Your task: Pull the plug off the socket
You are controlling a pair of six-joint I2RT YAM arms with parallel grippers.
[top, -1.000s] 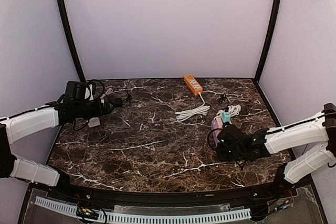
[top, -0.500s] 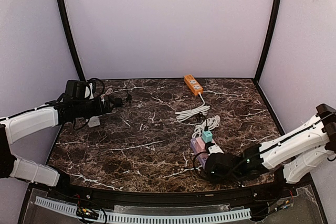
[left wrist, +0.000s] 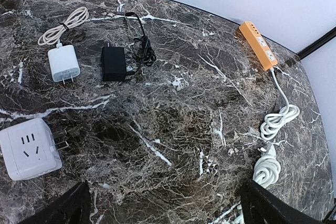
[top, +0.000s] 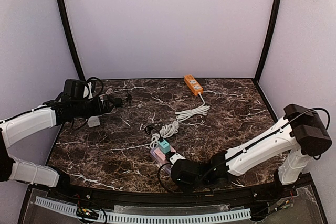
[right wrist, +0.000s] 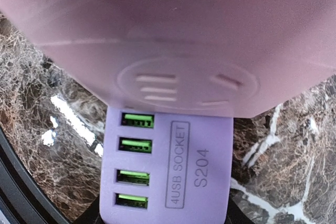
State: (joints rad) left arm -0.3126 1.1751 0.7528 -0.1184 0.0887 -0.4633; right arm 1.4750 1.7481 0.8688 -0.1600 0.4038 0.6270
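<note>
The purple socket strip (top: 159,155) lies near the table's front centre with a teal plug (top: 165,146) standing in it. The strip's white cord (top: 168,129) trails behind it. My right gripper (top: 176,167) is shut on the strip's near end. In the right wrist view the purple strip (right wrist: 168,171) fills the frame, marked "4USB SOCKET S204", with dark fingers (right wrist: 92,216) at its sides; the plug is hidden there. My left gripper (top: 107,104) is open and empty at the far left, over bare marble (left wrist: 168,213), far from the socket.
An orange power strip (top: 193,84) with a coiled white cord (top: 191,113) lies at the back. At the left lie a white cube adapter (left wrist: 29,148), a white charger (left wrist: 63,62) and a black adapter (left wrist: 113,62).
My right gripper has dragged the purple socket with its teal plug from the right side leftward and nearer, to the front centre. The cord trailed along. The left arm barely moved.
</note>
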